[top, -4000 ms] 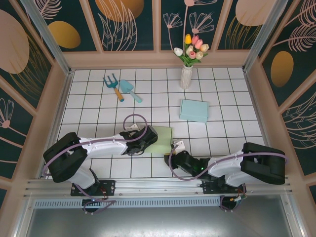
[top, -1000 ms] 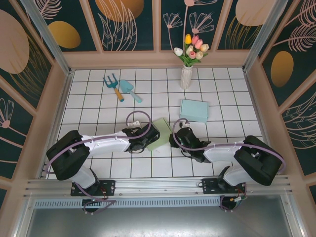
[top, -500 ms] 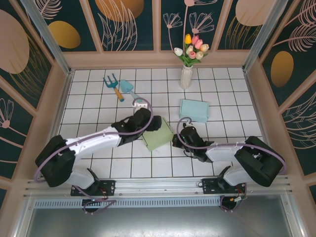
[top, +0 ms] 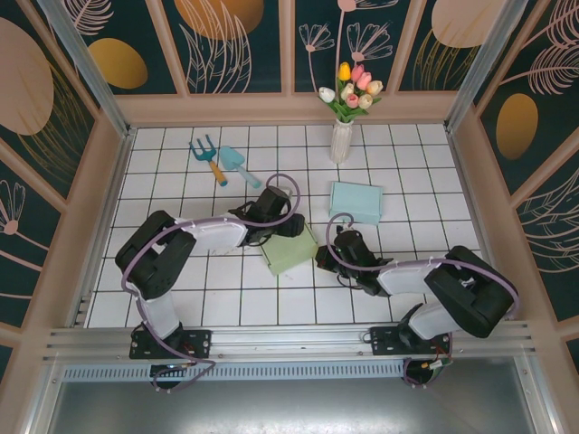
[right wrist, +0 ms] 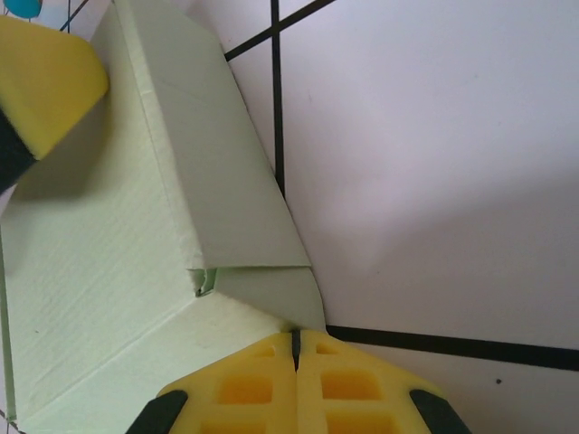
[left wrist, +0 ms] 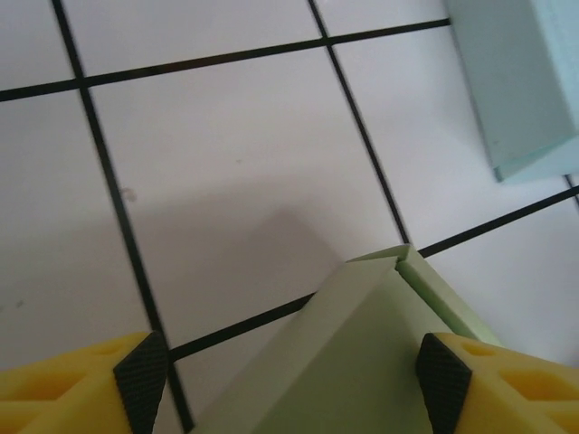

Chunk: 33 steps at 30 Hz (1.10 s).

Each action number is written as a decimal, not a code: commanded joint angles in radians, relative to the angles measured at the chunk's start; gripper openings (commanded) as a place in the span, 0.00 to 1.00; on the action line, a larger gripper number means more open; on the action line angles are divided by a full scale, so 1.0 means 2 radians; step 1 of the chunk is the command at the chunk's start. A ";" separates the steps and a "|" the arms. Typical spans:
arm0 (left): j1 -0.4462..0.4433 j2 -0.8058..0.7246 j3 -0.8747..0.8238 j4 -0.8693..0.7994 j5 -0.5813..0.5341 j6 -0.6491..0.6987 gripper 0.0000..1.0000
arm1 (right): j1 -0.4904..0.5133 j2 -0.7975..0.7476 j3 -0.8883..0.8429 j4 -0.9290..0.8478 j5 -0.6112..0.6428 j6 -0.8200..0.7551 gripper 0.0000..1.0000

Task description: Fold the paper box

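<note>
Although the green paper box (top: 291,251) has walls up, closing seems unfinished; the left hand (left wrist: 291,375) straddles its edge spread wide, the right hand (right wrist: 294,348) pinched closed at its corner.

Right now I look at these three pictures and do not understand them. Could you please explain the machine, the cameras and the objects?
The machine is two robot arms, the left arm and the right arm, bolted at the near edge of a white tiled table. The wide picture comes from a fixed camera above and behind them; each close picture comes from a camera on one wrist, so the yellow fingers are the robot's own. Between the arms lies a pale green paper box, partly folded. The left gripper is open, one finger above it, the other past its edge. The right gripper is shut at the box's corner; whether it pinches paper, I cannot tell. Further back are a light blue box, a garden fork, a blue trowel and a white vase of tulips.
</note>
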 commanded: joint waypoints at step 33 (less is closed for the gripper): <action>0.007 -0.103 -0.036 -0.025 -0.086 -0.077 0.80 | 0.026 -0.159 -0.085 -0.069 0.065 0.025 0.03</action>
